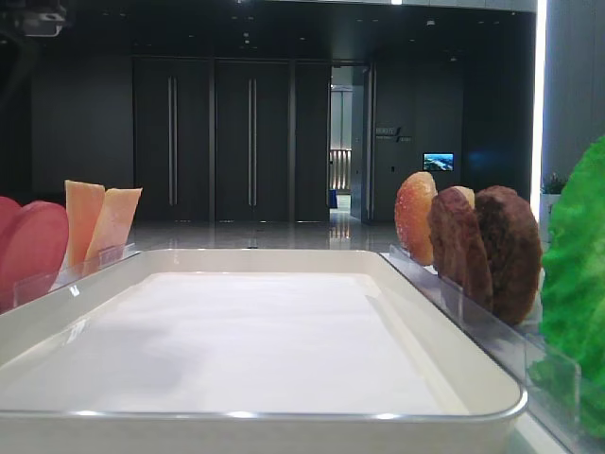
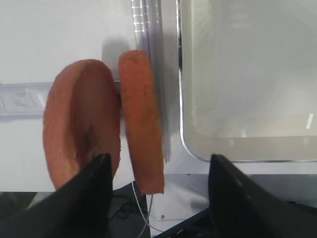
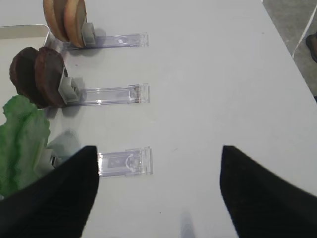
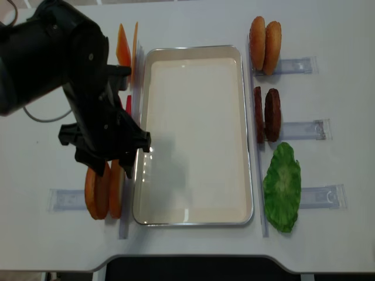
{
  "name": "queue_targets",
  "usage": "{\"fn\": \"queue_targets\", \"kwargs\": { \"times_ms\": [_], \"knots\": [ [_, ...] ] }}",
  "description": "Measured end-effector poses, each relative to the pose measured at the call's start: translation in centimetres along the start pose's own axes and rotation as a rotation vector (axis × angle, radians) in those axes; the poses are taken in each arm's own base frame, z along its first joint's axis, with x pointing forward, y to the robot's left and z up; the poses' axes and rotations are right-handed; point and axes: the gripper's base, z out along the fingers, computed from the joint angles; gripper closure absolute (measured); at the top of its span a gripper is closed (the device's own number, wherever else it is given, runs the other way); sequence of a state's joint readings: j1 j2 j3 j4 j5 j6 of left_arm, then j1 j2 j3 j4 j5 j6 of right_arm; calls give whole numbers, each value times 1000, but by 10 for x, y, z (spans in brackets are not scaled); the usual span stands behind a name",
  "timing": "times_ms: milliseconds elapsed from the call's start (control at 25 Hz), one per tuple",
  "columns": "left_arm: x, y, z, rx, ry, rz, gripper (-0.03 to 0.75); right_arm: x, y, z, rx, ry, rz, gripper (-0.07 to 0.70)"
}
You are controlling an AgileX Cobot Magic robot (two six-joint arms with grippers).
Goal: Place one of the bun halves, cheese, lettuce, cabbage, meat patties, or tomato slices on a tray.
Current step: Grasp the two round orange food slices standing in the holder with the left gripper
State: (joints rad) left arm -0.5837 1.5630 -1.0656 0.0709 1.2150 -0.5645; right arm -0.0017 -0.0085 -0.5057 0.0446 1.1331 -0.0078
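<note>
Your left gripper has its jaws spread apart with nothing between them, pointing down over two orange discs standing on edge in a clear rack just beside the tray. Its black arm comes in from the upper left of the overhead view. Your right gripper is likewise spread and empty, over bare table near the lettuce. Meat patties and bun halves stand right of the tray; cheese stands left.
</note>
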Motion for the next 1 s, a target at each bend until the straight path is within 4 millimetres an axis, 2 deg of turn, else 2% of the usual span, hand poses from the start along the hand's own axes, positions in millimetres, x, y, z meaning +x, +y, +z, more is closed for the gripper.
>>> {"fn": "queue_targets", "kwargs": {
  "times_ms": [480,1000],
  "knots": [
    [-5,-4,13,-29,40,29,244,0,0,0,0,0,0,141],
    [-8,-2,17,-60,34,45,244,0,0,0,0,0,0,141]
  ]
}}
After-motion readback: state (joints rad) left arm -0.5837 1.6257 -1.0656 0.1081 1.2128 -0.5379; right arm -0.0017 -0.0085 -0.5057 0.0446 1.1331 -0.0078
